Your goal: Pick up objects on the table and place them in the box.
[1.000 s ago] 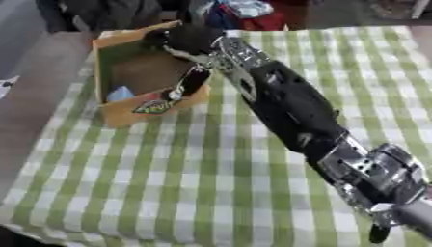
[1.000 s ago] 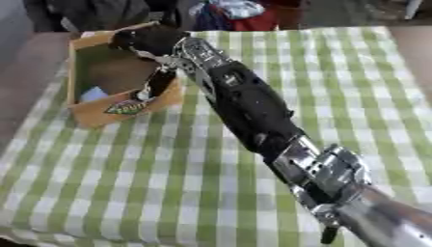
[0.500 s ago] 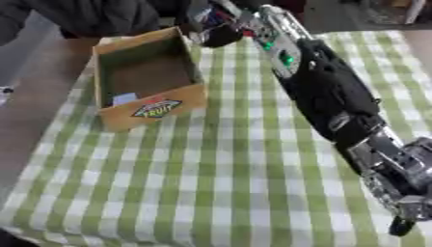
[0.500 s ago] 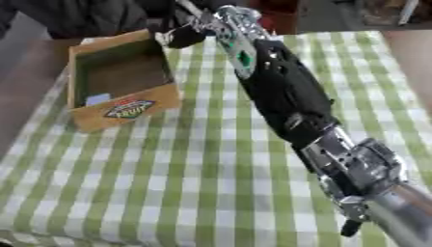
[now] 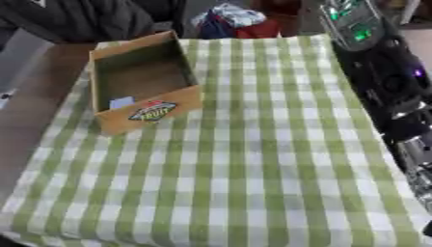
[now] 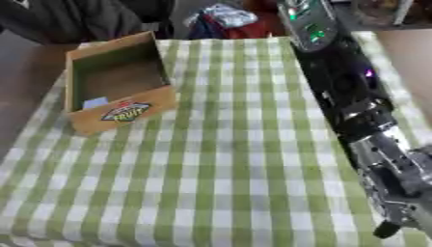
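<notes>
Left of the arm (image 6: 346, 87), box (image 5: 143, 118) near table edge

An open brown cardboard box (image 5: 148, 113) with a fruit sticker sits at the table's far left, something pale blue (image 5: 121, 102) inside.

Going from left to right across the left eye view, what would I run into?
Bare brown tabletop → cardboard box with a pale blue thing inside → open stretch of green checked cloth → the robot's black right arm.
</notes>
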